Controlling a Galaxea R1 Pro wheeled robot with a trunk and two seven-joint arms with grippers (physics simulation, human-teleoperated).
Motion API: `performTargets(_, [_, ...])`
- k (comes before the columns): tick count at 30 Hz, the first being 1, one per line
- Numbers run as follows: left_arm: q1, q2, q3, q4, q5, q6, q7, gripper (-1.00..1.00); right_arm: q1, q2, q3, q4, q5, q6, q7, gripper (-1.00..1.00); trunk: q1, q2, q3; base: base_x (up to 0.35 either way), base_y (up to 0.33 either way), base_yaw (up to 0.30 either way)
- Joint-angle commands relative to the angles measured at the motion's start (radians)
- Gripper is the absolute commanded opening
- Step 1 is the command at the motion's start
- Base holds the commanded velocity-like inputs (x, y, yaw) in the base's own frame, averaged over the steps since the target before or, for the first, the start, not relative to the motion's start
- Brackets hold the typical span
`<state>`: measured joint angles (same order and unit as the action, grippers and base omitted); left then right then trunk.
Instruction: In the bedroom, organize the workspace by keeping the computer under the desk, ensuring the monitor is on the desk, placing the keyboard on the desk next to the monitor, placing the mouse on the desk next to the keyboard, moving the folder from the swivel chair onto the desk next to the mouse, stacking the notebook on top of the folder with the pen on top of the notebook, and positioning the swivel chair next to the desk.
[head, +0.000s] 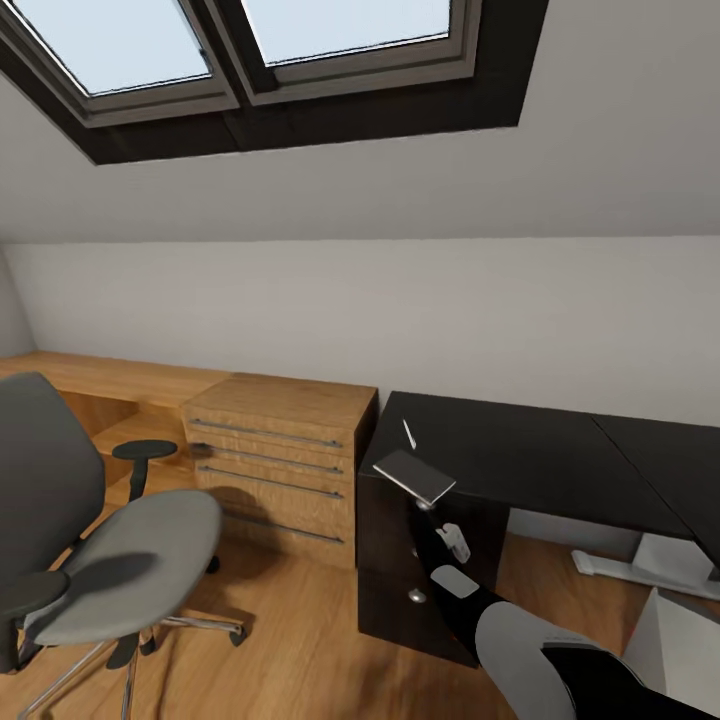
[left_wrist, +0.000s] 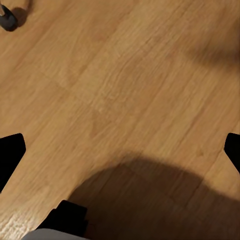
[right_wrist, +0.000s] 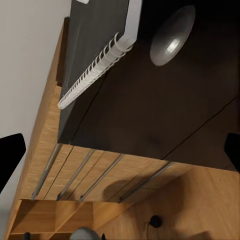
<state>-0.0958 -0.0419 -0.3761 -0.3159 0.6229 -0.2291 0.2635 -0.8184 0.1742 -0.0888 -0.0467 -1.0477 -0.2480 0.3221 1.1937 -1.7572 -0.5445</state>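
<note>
Head view: the notebook (head: 414, 477) lies at the near left corner of the desk (head: 520, 455), jutting slightly past the front edge; the pen (head: 408, 433) lies just behind it, apart from it.
Notebook look: dark cover, white page edges; the right wrist view shows it (right_wrist: 95, 50) from slightly above with a white spiral binding along one side, overhanging a drawer front with a round silver knob (right_wrist: 172, 36).
Right gripper (head: 437, 520): just in front of the notebook's overhanging edge; its fingers (right_wrist: 11, 155) stand wide apart and clamp nothing.
Left gripper (left_wrist: 120, 150): pointed at bare wood floor (left_wrist: 115, 90), fingers apart, nothing between them.
Swivel chair (head: 110, 560): well apart from the desk, beyond the light wooden drawer unit (head: 280, 460); its seat is bare.
Task progress: early, as I judge it. On the visible stretch of surface there is no monitor, keyboard, mouse or folder, so the notebook has nothing to be stacked on.
Left to do: place those items, stack notebook and pen on the folder, and bring the chair beside the desk.
Uncertain: the pale shapes (head: 650, 570) on the floor under the desk are too cropped to name.
</note>
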Motion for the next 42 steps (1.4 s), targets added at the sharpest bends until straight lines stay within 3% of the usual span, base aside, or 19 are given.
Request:
performTargets(1, [-0.001,0.0,-0.009,0.0,0.007,-0.004,0.006,1.0,-0.001,0.0,-0.008,0.002,-0.001,-0.002,0.007,1.0,0.004,-0.008,-0.004,0.0,0.0,0.0])
performTargets(6, [-0.001,0.0,-0.009,0.0,0.008,-0.003,0.007,1.0,-0.001,0.0,-0.008,0.002,-0.002,-0.002,0.007,1.0,0.023,-0.043,-0.02,0.0,0.0,0.0])
performTargets(42, [-0.001,-0.001,-0.011,0.001,0.006,-0.005,0.009,1.0,-0.001,-0.006,-0.008,-0.005,0.001,-0.013,0.002,1.0,0.023,-0.043,-0.02,0.072,0.0,0.0])
